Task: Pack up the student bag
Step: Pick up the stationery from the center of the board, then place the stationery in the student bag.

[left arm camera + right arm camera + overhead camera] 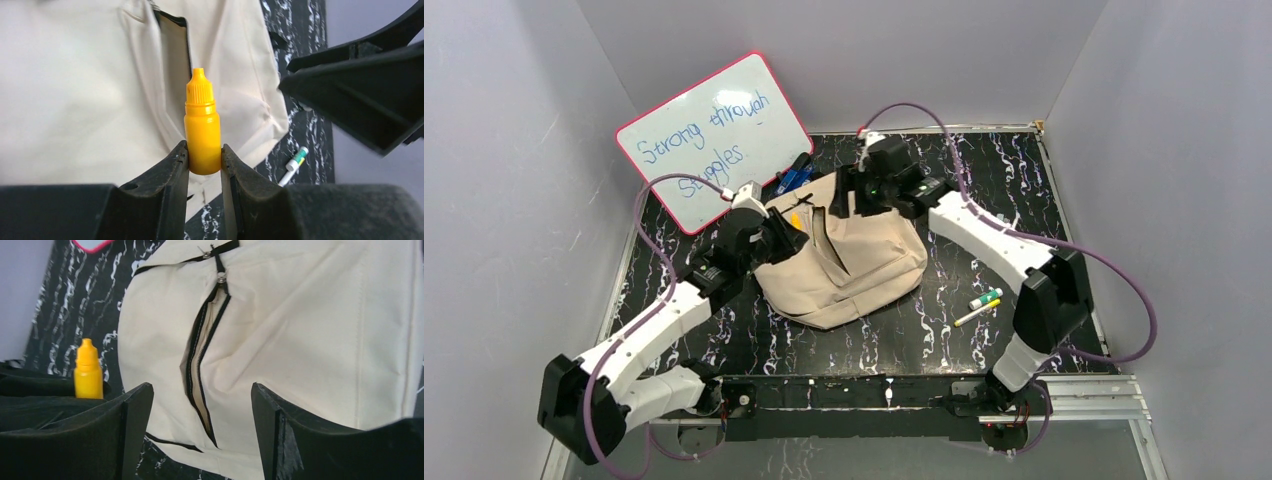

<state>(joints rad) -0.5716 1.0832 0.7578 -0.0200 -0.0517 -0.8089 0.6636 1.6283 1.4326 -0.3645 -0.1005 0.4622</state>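
- The student bag (854, 265) lies flat at the centre of the black marbled desk (984, 200). The dark zipper (200, 355) on its front panel is partly open.
- The left hand (204, 152) pinches the base of a small yellow dropper bottle (202, 125), whose cap points away from the fingers. In the overhead view the hand sits at the bag's left edge, with beige fabric just beyond the bottle.
- The right hand (201, 390) hangs over the bag's upper edge, its jaws spread wide with nothing between them. The zipper slit shows in the gap.
- A whiteboard (714, 140) with blue handwriting leans at upper left.
- A green-capped marker (986, 297) and a thin yellow pen (974, 314) lie on the desk, right of the bag and apart from it.
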